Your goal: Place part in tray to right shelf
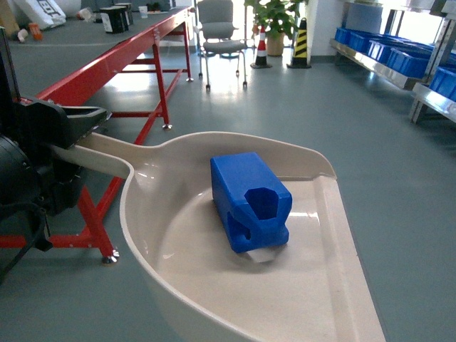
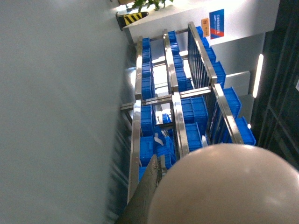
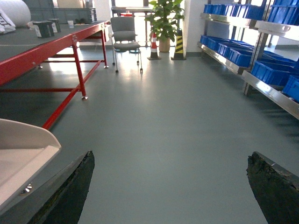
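Part loaded, delivery not yet done. Blue part [image 1: 250, 201] lying inside the cream tray [image 1: 342, 235], near the middle of the pan, octagonal hole and notched end turned toward the front lip, clear of the raised rim on every side. Tray carried above the grey floor by its long handle, which runs into the left gripper [image 1: 71, 128] at the left edge of the head view; jaws apparently clamped on the handle, though the contact itself sits in black housing and is hard to read. Right gripper [image 3: 170, 186] empty, dark fingertips [image 3: 70, 184] spread wide over bare floor, with one corner of the tray just beside the left finger.

Still ahead, by judgement: crossing the open floor to the right shelf [image 1: 434, 100], a steel rack with blue crates [image 1: 399, 53] well apart from the tray, then getting the part onto it.

Hard to make out: rollers and front rail of the shelf, cropped at the right edge in the head view. Left wrist view filled only in the lower right corner by the tray's rounded underside [image 2: 224, 186], one dark fingertip visible there. Near end of the tray cut off by the bottom of the head view.
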Available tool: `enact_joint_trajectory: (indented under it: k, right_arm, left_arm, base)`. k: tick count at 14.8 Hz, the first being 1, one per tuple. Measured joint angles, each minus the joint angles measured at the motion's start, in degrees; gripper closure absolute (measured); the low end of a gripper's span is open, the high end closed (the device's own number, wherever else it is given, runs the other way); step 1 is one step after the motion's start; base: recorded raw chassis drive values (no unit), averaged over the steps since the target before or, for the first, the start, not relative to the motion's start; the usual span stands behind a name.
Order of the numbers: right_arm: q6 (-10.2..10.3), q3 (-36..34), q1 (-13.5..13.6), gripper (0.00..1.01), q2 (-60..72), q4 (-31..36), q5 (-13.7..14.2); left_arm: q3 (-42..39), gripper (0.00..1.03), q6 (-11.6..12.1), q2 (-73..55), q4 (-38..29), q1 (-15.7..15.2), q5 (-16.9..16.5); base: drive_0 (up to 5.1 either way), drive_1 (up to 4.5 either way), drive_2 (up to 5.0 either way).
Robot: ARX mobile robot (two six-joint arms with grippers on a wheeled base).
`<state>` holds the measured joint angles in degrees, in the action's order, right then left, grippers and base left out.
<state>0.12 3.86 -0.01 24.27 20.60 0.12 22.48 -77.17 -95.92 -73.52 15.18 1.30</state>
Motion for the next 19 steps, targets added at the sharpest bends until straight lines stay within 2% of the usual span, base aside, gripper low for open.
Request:
enact_joint_trajectory:
  k: [19]
  right_arm:
    - [0.0, -0.02, 0.0, 0.03, 0.13, -0.39, -0.02]
  left_arm:
    - [0.0, 0.91, 0.02, -0.02, 0.28, -0.02, 0.11]
  base:
    - [0.0, 4.33, -4.3]
